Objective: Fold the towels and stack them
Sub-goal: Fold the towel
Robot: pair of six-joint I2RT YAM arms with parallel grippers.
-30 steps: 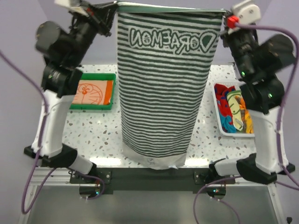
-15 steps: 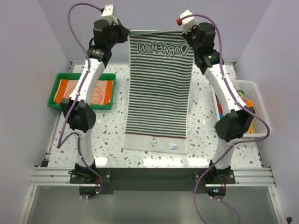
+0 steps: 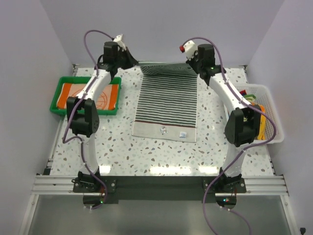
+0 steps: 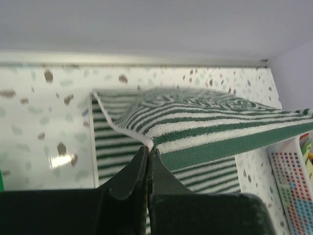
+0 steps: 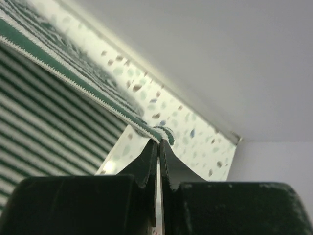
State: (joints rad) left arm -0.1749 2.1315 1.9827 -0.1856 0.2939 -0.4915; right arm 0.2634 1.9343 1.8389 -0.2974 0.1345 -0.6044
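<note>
Striped towel point(image 3: 166, 103), dark green and white, is held at its two far corners. Left gripper point(image 4: 148, 149): jaws closed tight on the far left corner, with the green hem band emerging from between the fingertips. Right gripper point(image 5: 158, 142): jaws likewise closed, pinching the far right corner at the hem. Between the two grips the far edge is raised off the speckled table point(image 3: 122, 142), close to the back wall. The remainder of the towel lies flat and lengthwise at the table's centre, its near hem toward the arm bases. To its left, apart from it, a green tray point(image 3: 85, 113) contains an orange towel point(image 3: 85, 95) with a cartoon drawing. To its right, at the table edge, a white basket point(image 3: 275, 122) holds coloured cloths point(image 3: 261, 117), partly hidden by the right arm.
</note>
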